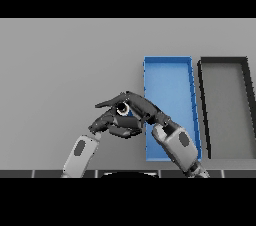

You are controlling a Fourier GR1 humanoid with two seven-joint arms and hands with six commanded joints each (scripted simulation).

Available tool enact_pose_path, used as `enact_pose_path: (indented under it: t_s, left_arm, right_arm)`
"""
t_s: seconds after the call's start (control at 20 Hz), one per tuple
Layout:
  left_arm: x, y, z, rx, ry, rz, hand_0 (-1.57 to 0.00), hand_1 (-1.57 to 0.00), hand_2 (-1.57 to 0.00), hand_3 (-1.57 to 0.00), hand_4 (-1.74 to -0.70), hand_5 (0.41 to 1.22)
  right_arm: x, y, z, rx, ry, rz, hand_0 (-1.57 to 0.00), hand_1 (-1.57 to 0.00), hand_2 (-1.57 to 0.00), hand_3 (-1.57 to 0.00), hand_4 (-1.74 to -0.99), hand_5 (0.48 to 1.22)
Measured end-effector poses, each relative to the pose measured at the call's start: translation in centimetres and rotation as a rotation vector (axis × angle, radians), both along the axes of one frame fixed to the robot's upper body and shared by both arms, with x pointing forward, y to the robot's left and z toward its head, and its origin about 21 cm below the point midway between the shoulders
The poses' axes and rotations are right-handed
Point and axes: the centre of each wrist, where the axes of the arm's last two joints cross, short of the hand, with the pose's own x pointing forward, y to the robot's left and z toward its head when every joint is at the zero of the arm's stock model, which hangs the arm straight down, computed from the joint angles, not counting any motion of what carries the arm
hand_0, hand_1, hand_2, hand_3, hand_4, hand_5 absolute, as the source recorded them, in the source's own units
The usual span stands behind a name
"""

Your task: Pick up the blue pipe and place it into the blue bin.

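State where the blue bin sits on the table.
In the head view, the blue bin sits right of centre, beside the black bin, with the right hand at its left edge.

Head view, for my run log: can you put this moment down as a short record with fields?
table: grey
blue bin: right of centre, nothing seen inside
black bin: to the right of the blue bin, apart from it
blue pipe: mostly hidden between the two hands, only its open end and a bit of blue show
right hand: fingers curled round the pipe, just left of the blue bin
left hand: close under the right hand, grip unclear
pipe in bin: not yet
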Motion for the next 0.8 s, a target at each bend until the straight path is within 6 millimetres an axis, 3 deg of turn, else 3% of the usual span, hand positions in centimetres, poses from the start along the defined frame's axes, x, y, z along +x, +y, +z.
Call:
enact_pose_path:
  t_s: [0.2,0.35,0.6,0.8]
  left_arm:
    - [-0.1,0.2,0.0,-0.004,-0.005,0.003,-0.01,-0.01,-0.01,0.0,-0.91,0.445]
    - [0.1,0.0,0.1,0.005,0.014,-0.005,0.0,0.0,0.0,0.0,-0.91,0.435]
    - [0.3,0.2,0.5,0.038,0.011,0.01,0.0,0.0,0.0,0.0,-0.89,0.425]
    - [0.2,0.8,0.3,0.017,0.005,0.008,0.0,0.0,0.0,0.0,-0.88,0.411]
  right_arm:
    - [1.0,-0.8,4.0,0.067,0.032,0.006,-1.57,-1.57,-1.57,-1.57,-1.741,1.221]
    - [2.5,-2.0,8.9,0.147,-0.041,0.029,-1.57,-1.57,-1.57,-1.57,-1.741,1.221]
    - [4.9,-5.5,14.0,0.179,-0.126,-0.24,-1.57,-1.57,-1.57,-1.57,-1.741,1.221]
    - [7.1,-9.5,13.3,0.151,-0.074,-0.415,-1.57,-1.57,-1.57,-1.57,-1.741,1.221]
